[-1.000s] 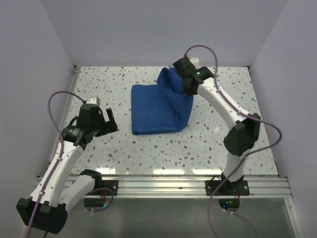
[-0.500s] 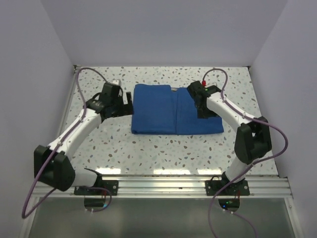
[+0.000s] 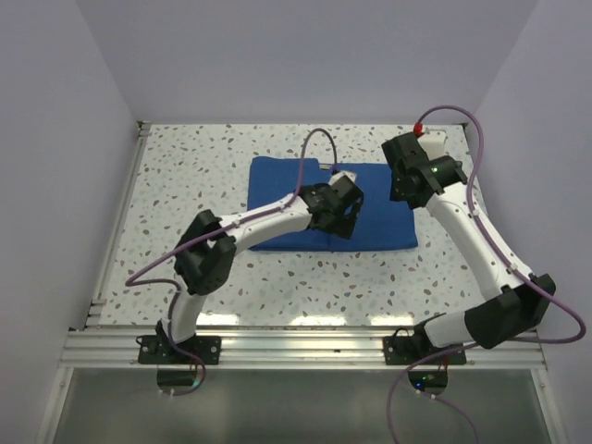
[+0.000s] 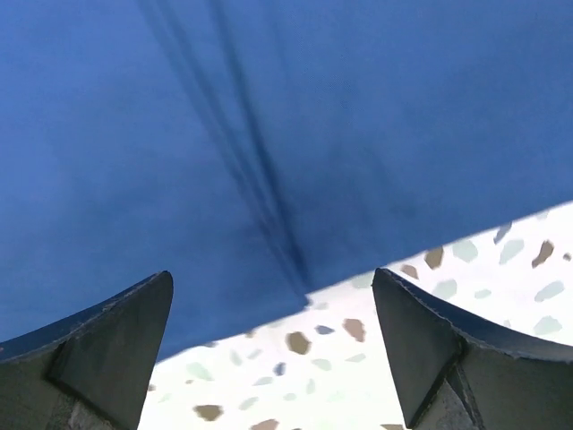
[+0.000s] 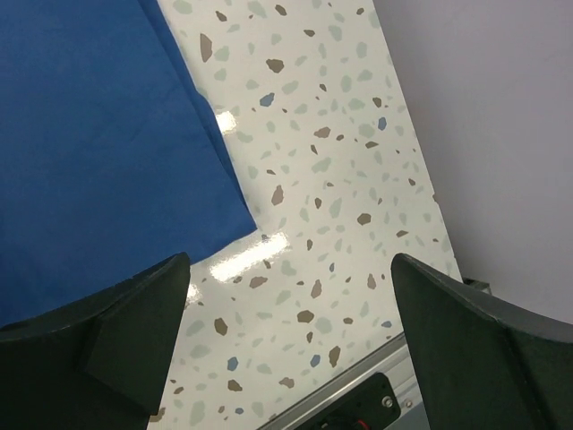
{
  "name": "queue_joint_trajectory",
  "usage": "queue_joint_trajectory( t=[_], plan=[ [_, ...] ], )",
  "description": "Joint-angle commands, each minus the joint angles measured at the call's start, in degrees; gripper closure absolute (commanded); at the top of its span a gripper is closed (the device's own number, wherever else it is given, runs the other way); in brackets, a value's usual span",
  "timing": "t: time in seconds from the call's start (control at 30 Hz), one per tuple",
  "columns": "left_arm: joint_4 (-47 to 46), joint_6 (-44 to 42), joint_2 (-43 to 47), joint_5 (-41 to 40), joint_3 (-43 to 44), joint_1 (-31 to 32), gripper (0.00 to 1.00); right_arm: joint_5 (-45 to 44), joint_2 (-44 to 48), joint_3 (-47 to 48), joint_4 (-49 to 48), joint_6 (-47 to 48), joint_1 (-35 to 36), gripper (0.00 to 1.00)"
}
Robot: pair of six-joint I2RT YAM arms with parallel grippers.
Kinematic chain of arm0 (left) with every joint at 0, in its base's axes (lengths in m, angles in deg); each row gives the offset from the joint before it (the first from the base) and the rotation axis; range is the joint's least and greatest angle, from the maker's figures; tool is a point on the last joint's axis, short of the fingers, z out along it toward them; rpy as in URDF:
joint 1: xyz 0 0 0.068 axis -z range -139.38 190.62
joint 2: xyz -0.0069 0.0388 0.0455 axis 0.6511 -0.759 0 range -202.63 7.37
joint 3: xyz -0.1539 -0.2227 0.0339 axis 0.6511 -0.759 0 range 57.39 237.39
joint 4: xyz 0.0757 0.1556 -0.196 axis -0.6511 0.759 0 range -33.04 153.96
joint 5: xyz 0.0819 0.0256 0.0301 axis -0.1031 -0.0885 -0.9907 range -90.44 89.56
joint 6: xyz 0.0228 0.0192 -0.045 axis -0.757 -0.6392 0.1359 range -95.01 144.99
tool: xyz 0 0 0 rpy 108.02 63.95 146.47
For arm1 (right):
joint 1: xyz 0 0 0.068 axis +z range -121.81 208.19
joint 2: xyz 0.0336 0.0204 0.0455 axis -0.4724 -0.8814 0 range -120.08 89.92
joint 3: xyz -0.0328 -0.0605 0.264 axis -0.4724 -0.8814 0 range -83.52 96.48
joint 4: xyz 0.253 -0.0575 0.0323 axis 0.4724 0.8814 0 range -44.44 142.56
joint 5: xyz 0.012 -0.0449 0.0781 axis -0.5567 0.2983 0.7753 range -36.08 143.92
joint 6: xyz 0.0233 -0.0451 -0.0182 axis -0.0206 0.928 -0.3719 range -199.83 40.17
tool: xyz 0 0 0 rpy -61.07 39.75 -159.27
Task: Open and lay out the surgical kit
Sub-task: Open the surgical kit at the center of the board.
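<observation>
The surgical kit shows only as its royal-blue cloth wrap point(image 3: 287, 199), lying flat and partly unfolded mid-table with a crease point(image 4: 260, 179) running through it. Whatever it wraps is hidden. My left gripper point(image 3: 342, 220) reaches across the cloth's middle near its front edge. It hangs open just above the cloth's edge point(image 4: 271, 278) with nothing between the fingers. My right gripper point(image 3: 404, 190) hovers over the cloth's right flap point(image 3: 388, 222), open and empty. In the right wrist view the gripper point(image 5: 291, 260) frames bare table beside the flap's corner point(image 5: 224, 215).
The speckled terrazzo table point(image 3: 185, 240) is walled in at the left, back and right point(image 5: 501, 134). An aluminium rail point(image 3: 305, 347) runs along the near edge. Purple cables loop over both arms, one above the cloth point(image 3: 319, 139).
The right gripper has let go of the flap it held up; the flap now lies flat to the right. The left arm has swung from the table's left side onto the cloth's middle.
</observation>
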Motion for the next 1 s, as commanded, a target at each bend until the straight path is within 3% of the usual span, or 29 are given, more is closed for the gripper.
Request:
queue_joint_trajectory(
  t=[0.0, 0.3, 0.4, 0.5, 0.53, 0.6, 0.8, 0.97],
  plan=[
    [4.15, 2.62, -4.24, -4.96, 4.08, 2.52, 0.03, 1.35, 3.22, -1.48, 2.45, -0.4, -0.11, 0.01],
    [11.89, 7.1, -12.6, -11.11, 10.42, 4.11, 0.19, 1.88, 6.92, -5.97, 2.1, 1.18, -0.11, 0.01],
    [11.97, 8.24, -12.16, -11.73, 9.28, 4.11, 0.35, 2.06, 6.74, -6.41, 1.4, 1.79, -0.02, 0.01],
    [12.59, 9.03, -11.72, -12.43, 9.01, 4.11, 0.6, 2.67, 6.04, -6.5, 0.96, 2.23, -0.11, 0.01],
    [13.29, 9.12, -11.55, -12.69, 9.44, 4.11, 0.77, 2.93, 5.6, -6.5, 0.78, 2.41, -0.11, 0.01],
    [14.34, 9.82, -10.76, -14.09, 10.24, 4.11, 1.0, 3.11, 4.99, -6.41, 0.52, 2.67, -0.11, 0.01],
    [21.02, 11.49, -3.83, -20.94, 14.11, 2.88, 1.0, 3.64, 3.67, -6.68, -0.54, 3.55, -0.11, 0.01],
    [22.61, 11.32, 13.01, -22.98, 6.22, -5.89, 1.0, 4.96, 1.39, -5.8, -1.77, 4.26, -0.11, 0.01]
  ],
)
